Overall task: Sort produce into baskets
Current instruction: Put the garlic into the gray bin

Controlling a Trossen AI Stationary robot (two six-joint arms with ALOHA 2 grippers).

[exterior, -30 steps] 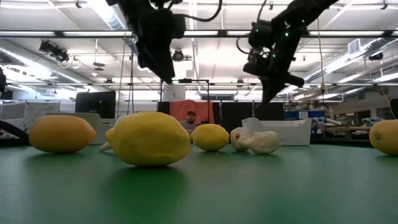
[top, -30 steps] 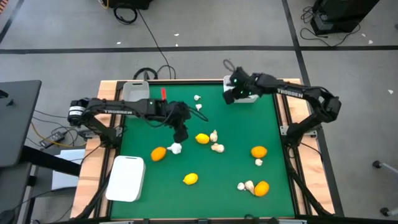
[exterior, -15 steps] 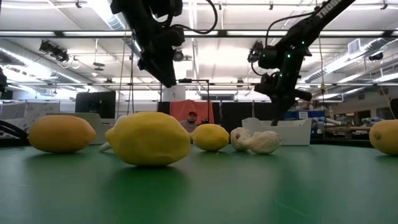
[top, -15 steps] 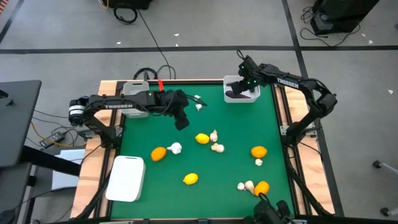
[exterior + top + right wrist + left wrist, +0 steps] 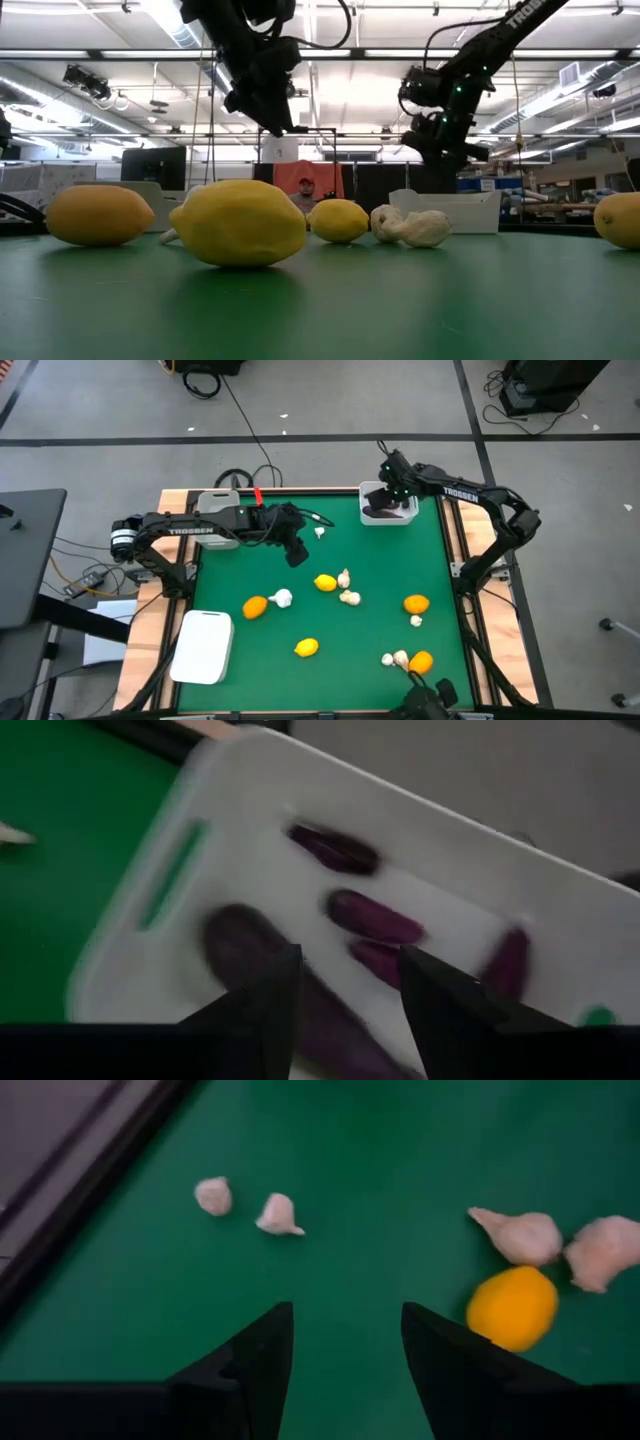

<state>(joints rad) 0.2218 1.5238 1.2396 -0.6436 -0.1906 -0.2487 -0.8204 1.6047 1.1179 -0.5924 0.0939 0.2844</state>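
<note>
- Right gripper (image 5: 386, 488) — poised over the white basket (image 5: 404, 518) at the far right corner of the green tabletop (image 5: 380, 580); its jaws stand apart and empty in the right wrist view, with the basket floor showing between them.
- Eggplant pieces (image 5: 372, 916) — several dark purple, elongated ones lie loose on the floor of that basket, some touching.
- Left gripper (image 5: 296, 553) — held above the tabletop toward the far left, near the two small garlic bulbs (image 5: 278, 1214); its jaws stand partly apart and hold nothing.
- Loose produce — an orange fruit (image 5: 255, 606) touching a garlic bulb (image 5: 283, 598); a yellow fruit (image 5: 325, 583) beside two more bulbs; a second yellow fruit (image 5: 307, 648) nearer the front; two orange fruits and further bulbs on the right side.
- Other baskets — a greyish basket (image 5: 217, 506) at the far left edge; a white basket (image 5: 203, 646) at the near left, partly off the green surface.
- Handling, as a judgement — the fruits look light, rigid and smooth, so they are apt to roll; a grip across the widest part, from above, seems safest. The garlic bulbs appear very light and lumpy, best pinched across the body rather than the pointed tip.
</note>
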